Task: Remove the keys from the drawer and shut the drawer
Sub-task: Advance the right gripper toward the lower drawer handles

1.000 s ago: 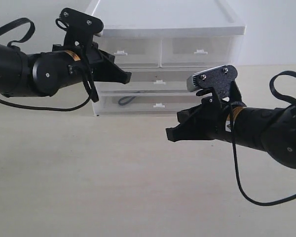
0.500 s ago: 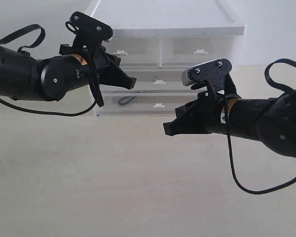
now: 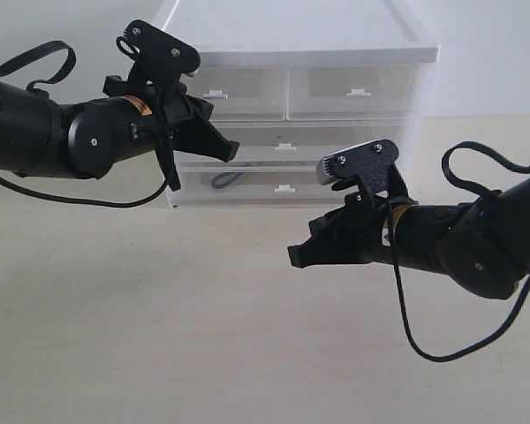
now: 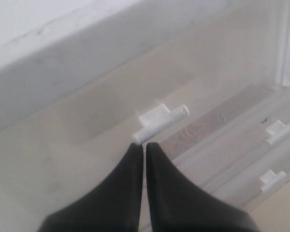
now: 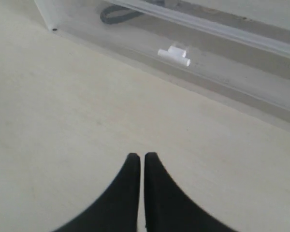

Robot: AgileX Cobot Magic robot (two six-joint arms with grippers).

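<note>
While the full-width translucent white plastic bottom drawer (image 3: 353,185) sits closed, the keys' dark grey strap loop (image 3: 230,179) behind its front, its white tab handle (image 3: 285,188) lies ahead of the black right gripper (image 3: 294,256), tips pressed together, nearer than the equally pinched left gripper (image 3: 235,151) higher up.

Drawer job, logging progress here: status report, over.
Left gripper shut, empty, near the unit. Right gripper shut, empty, over table before drawer. Drawer closed, keys inside. Nothing blocks handle.
</note>
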